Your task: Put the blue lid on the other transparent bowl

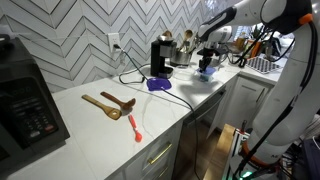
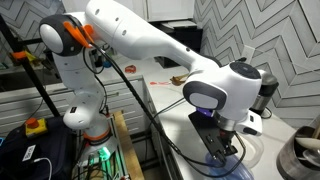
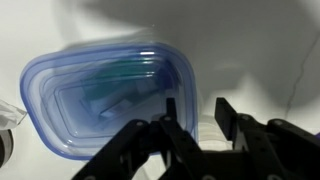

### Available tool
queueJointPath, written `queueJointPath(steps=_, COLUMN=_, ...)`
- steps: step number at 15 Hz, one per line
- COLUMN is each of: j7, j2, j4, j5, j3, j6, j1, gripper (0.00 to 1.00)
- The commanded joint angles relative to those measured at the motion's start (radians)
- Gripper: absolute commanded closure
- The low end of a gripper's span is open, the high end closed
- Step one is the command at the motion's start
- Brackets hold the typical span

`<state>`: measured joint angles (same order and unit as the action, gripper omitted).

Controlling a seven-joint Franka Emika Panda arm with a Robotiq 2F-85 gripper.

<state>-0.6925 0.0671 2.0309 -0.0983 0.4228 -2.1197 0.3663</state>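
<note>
The blue lid (image 3: 100,100) is translucent blue with rounded corners and lies on a clear container on the white counter, filling the left half of the wrist view. My gripper (image 3: 197,118) is open just above it. The fingers straddle the lid's right edge, one over the lid and one over bare counter. In an exterior view the gripper (image 1: 207,62) hangs over the blue lid (image 1: 206,73) at the far end of the counter. In an exterior view the gripper (image 2: 222,146) is low beside a transparent bowl (image 2: 252,152). A clear rim (image 3: 8,114) shows low in the centre of the wrist view.
A dark purple-blue squat object (image 1: 157,84) sits mid-counter by a black coffee machine (image 1: 160,58) and its cable. Wooden utensils (image 1: 110,104) and an orange-red tool (image 1: 135,128) lie nearer. A black appliance (image 1: 25,110) stands at the near end. A dish rack (image 1: 262,62) is beyond.
</note>
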Motion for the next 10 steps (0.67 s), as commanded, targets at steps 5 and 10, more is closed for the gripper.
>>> queueJointPath(steps=5, j7=0.101, j2=0.015, j4=0.014, j5=0.046, j3=-0.023, j6=-0.079, j1=0.015, gripper=0.57)
queueJointPath(steps=10, j7=0.141, j2=0.014, j4=0.021, j5=0.086, j3=-0.036, j6=-0.091, j1=0.012, gripper=0.99)
